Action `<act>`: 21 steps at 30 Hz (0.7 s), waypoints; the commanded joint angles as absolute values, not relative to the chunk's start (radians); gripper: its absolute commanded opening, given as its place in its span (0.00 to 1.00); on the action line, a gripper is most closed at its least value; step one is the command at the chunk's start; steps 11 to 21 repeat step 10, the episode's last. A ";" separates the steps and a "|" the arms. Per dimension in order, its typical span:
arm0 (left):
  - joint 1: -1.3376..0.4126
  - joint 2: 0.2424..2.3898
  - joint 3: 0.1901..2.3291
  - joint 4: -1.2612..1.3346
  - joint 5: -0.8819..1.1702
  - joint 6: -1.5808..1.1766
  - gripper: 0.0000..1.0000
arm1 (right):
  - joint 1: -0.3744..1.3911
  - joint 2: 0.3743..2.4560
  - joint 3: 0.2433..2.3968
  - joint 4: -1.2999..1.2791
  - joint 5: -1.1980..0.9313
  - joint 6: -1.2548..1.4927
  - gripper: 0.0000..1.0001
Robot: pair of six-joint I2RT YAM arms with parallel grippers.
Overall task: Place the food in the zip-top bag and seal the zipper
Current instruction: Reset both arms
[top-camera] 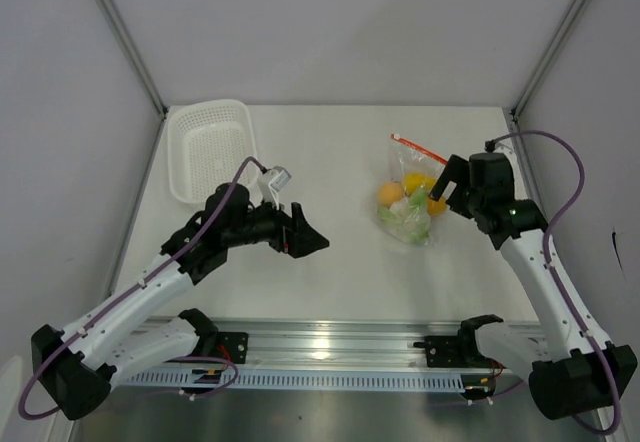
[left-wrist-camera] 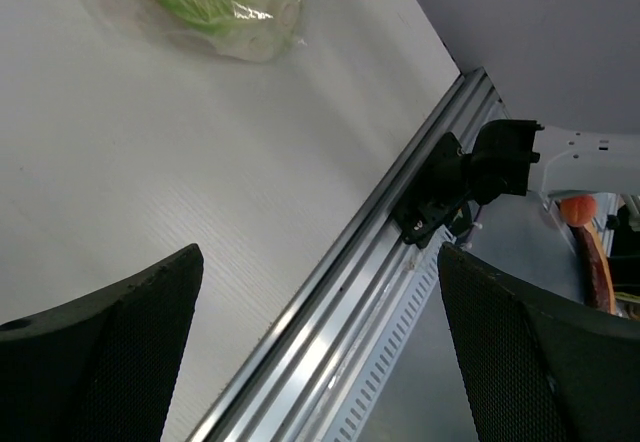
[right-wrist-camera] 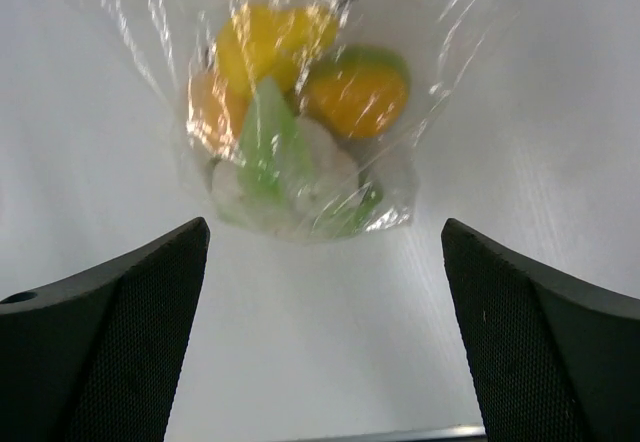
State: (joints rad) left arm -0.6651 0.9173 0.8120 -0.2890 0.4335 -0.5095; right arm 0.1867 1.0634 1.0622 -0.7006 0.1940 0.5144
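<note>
The basket (top-camera: 178,157) sat at ten o'clock, apart from the bag (top-camera: 408,214) (zipper (top-camera: 418,148) state unclear); the left fingers (left-wrist-camera: 100,362) and right fingers (right-wrist-camera: 100,332) gaped empty.

Bare table (top-camera: 340,142) down the middle, far edge to rail (top-camera: 330,347): widest lane for either arm. Basket (top-camera: 208,147) blocks far-left corner, tight to side wall (top-camera: 60,112). Zip-top bag (top-camera: 408,207) with food (right-wrist-camera: 290,112) lies right of centre. Right gripper (top-camera: 443,190) just beside its right side, fingers spread wide, bag squarely ahead in wrist view. Left gripper (top-camera: 312,232) left of centre, also spread, well apart from bag. 2 slanted frame posts (top-camera: 125,32) hem in the far corners.
</note>
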 commanded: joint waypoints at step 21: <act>-0.663 0.735 0.529 -0.017 0.569 -0.761 1.00 | 0.507 0.917 0.859 -0.772 0.293 0.761 0.99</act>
